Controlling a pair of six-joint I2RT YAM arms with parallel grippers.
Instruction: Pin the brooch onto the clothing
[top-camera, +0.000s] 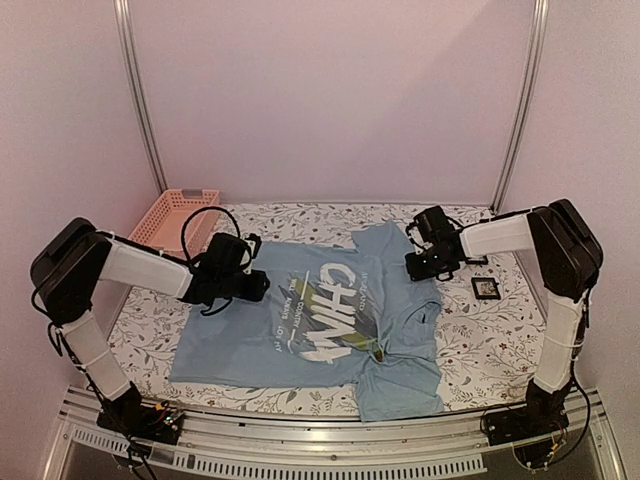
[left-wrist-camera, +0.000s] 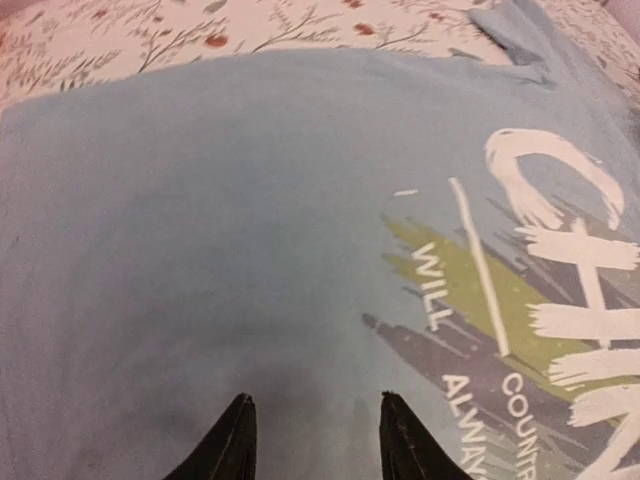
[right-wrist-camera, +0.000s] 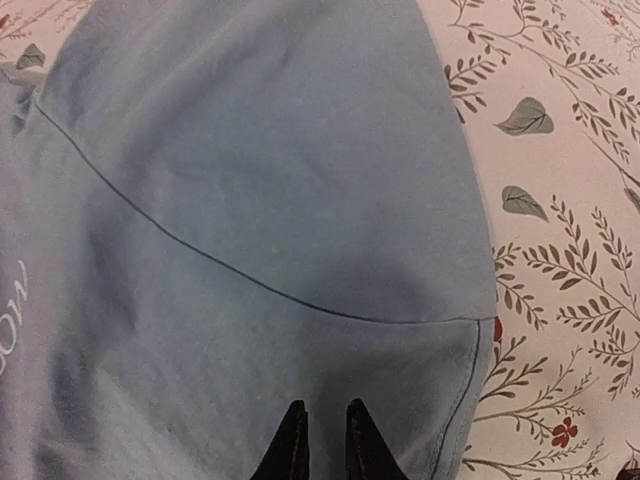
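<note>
Shirt (top-camera: 235, 340) lies spread; left end effector (left-wrist-camera: 315, 402) apart; right end effector (right-wrist-camera: 325, 406) barely apart.

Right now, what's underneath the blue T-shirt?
The floral tablecloth shows around the T-shirt, so it lies on that. Anything else beneath the fabric is covered.

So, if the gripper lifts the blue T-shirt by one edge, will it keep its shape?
Probably not: the T-shirt lies limp and puckers beside the print, so it would likely hang. Pushed, it should wrinkle, not slide whole.
</note>
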